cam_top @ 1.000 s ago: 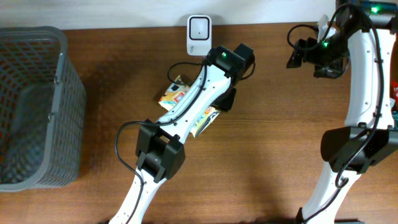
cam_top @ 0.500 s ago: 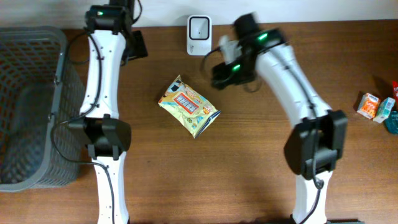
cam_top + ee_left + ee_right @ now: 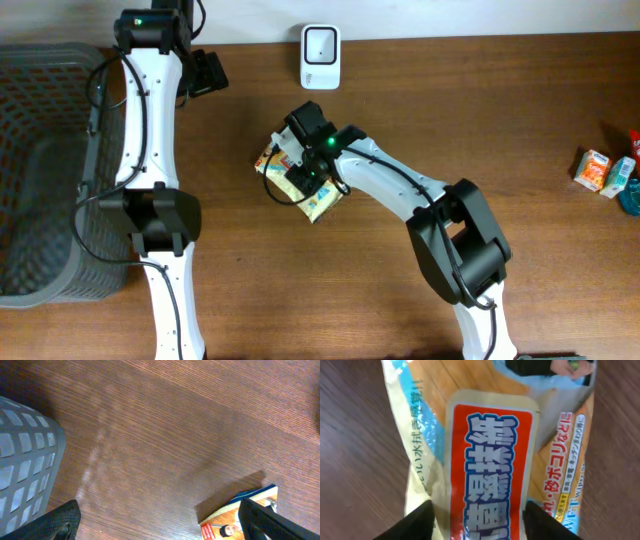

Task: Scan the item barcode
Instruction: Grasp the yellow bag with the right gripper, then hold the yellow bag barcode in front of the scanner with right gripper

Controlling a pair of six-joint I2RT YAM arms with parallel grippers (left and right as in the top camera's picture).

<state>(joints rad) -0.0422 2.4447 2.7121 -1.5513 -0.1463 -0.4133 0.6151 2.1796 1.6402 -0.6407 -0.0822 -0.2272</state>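
We look down on a brown wood-grain table [image 3: 480,110] with long streaks running along its length and a dull sheen; a strip of pale wall [image 3: 430,15] closes the far edge, and nothing more of the room shows. A grey mesh basket [image 3: 50,62] fills the left end, and a small white scanner [image 3: 320,55] stands upright at the far edge near the middle. Two small cartons [image 3: 596,168] sit close together at the right edge, right beside a red item and a round teal one. The packet of wet wipes lies flat on the bare wood in front of the scanner, between it and our near edge, with its red label and blue characters facing up. The right gripper [image 3: 297,175] is over the packet. From the right wrist we see its fingers [image 3: 417,520] standing apart on either side of the red label, over the printed face. We cannot tell whether they press on it. The left gripper [image 3: 205,75] hangs over bare wood at the far edge, beside the basket's corner, with its fingers spread wide and holding nothing. Its own camera catches the basket's wall on the left and one corner of the packet on the right.
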